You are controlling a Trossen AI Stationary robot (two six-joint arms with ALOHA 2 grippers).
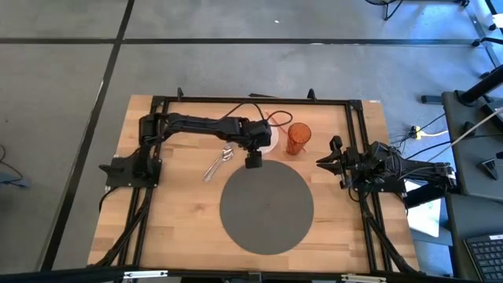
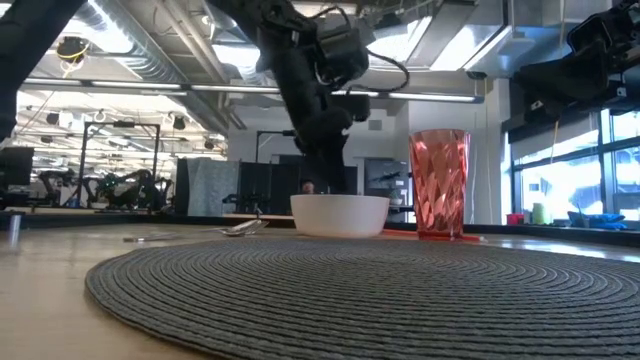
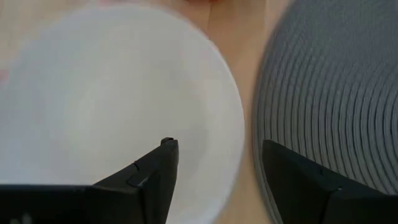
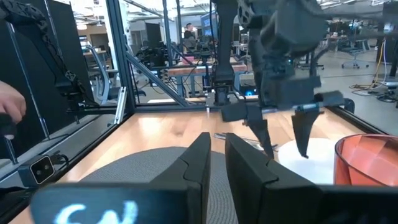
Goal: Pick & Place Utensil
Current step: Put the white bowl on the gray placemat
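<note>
A metal utensil lies flat on the wooden table left of the white bowl; the low view shows the utensil too. My left gripper hangs over the bowl's near edge, fingers open and pointing down. In the left wrist view, my left gripper straddles the bowl's rim: one finger over the inside, the other over the mat's edge. I see no touch. My right gripper waits shut at the table's right side.
An orange-red faceted cup stands just right of the bowl. A round grey woven placemat covers the table's near middle. A black frame runs around the table. A person's hand shows at the right wrist view's left edge.
</note>
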